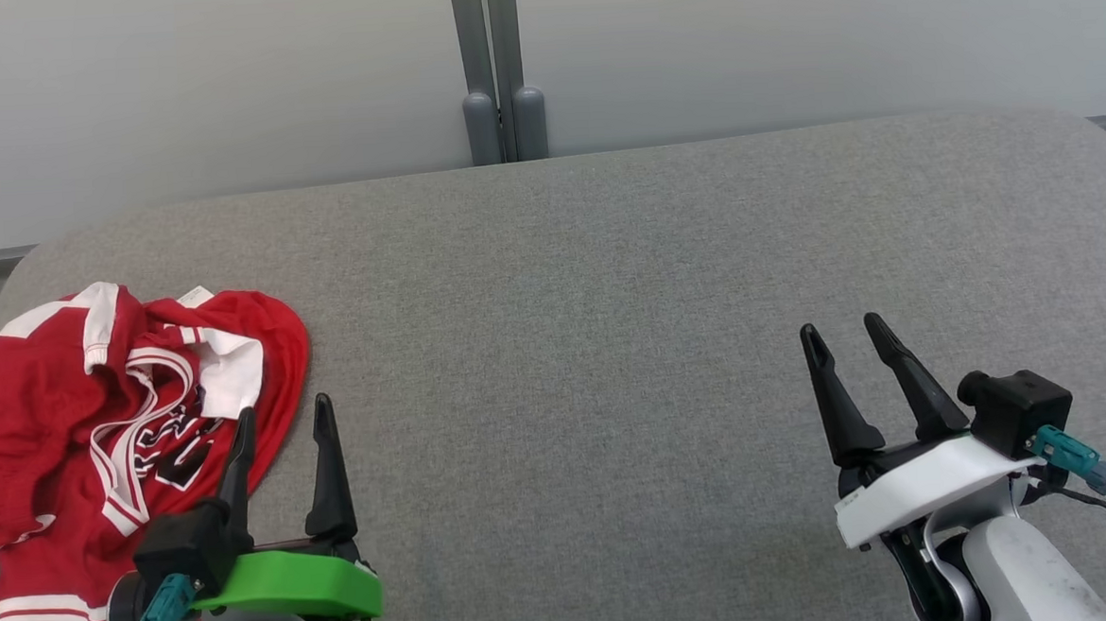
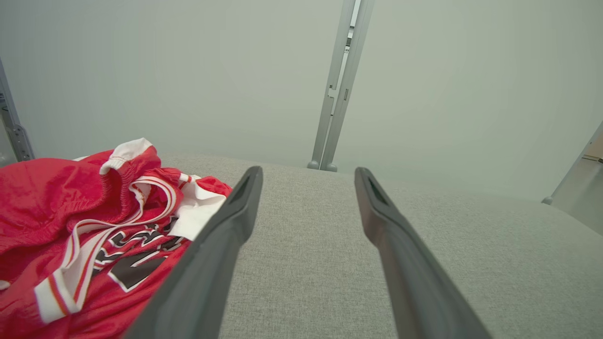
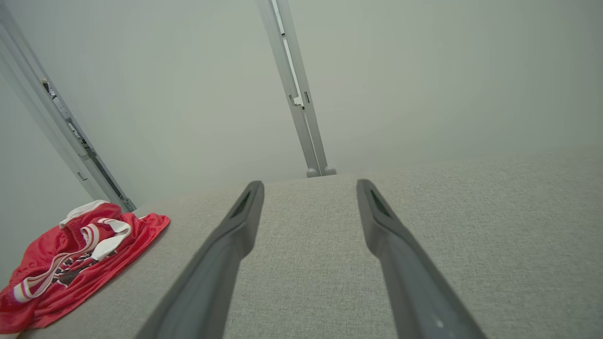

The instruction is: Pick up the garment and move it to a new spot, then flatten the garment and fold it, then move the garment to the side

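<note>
**Both grippers empty, jersey by my left fingers**

Left gripper: the two dark fingers are spread wide with nothing between them, tips pointing to 12 o'clock. The 9 o'clock-side finger overlaps the near edge of the crumpled red mesh jersey with white trim and black lettering. I can't tell whether it touches the cloth. The other finger is over bare surface.

Right gripper: also spread wide and empty, tips leaning towards 11 o'clock, over bare surface. It is well apart from the jersey.

In the head view the jersey is bunched in a heap at 8 o'clock on the grey fabric-covered table, reaching that side's edge. From my left gripper it sits at 10 o'clock, from my right at 9 o'clock.

At 12 o'clock, past the table's far edge, a grey double post stands against a pale wall.
</note>
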{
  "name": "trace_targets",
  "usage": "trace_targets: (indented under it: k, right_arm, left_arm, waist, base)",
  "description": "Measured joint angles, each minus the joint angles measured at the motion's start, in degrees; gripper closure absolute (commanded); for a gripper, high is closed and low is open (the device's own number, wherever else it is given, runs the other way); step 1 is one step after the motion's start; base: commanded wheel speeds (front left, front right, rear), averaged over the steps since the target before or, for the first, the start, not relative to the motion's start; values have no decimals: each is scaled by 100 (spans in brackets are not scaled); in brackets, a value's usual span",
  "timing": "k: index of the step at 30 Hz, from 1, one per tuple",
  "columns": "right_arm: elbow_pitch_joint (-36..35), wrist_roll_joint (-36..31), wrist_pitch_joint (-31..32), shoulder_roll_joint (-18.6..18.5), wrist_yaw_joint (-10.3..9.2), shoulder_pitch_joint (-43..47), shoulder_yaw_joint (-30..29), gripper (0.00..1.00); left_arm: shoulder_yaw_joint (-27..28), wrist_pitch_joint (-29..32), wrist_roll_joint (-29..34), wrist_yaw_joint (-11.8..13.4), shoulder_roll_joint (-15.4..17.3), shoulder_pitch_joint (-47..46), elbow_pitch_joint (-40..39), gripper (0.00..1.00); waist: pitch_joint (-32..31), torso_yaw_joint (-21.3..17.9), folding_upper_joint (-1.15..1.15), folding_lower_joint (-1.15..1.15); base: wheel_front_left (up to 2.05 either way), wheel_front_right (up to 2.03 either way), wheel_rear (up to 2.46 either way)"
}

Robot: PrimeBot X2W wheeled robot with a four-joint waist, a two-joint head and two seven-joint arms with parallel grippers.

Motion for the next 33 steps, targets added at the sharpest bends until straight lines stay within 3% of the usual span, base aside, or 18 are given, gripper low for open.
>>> trace_targets:
  k: [20, 33]
  right_arm:
    - [-30, -599, -214, 32, 0, -25, 0, 0]
    - [5, -558, -227, 42, 0, -44, -1, 0]
  left_arm:
    - [-101, -199, 656, 125, 8, -1, -26, 0]
    - [-100, -214, 619, 142, 9, -1, -68, 0]
  waist:
    - [-13, 25, 0, 0]
    - [-32, -3, 0, 0]
  base:
    - [0, 0, 0]
    - [0, 0, 0]
